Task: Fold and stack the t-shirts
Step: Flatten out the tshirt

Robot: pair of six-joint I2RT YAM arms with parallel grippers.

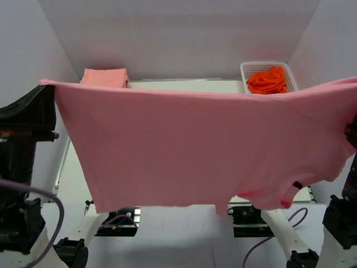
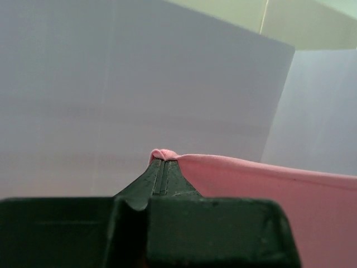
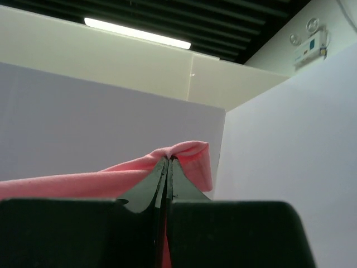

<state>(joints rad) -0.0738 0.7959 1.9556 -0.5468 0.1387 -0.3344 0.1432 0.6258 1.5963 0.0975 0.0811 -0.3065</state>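
A rose-pink t-shirt (image 1: 189,145) hangs spread wide in the air, stretched between both arms high above the table. My left gripper (image 2: 160,160) is shut on its left top corner (image 2: 163,153), the cloth running off to the right. My right gripper (image 3: 168,158) is shut on the right top corner (image 3: 187,152), the cloth trailing left. In the top view the left arm (image 1: 30,111) stands at the left edge; the right gripper's tips are out of that frame. A folded salmon-peach t-shirt (image 1: 104,77) lies at the back left. Crumpled orange-red t-shirts (image 1: 268,80) fill a basket.
The white lattice basket (image 1: 245,70) stands at the back right of the table. White walls (image 1: 167,33) close in the back and both sides. The hanging shirt hides most of the table surface (image 1: 72,178) from the top camera.
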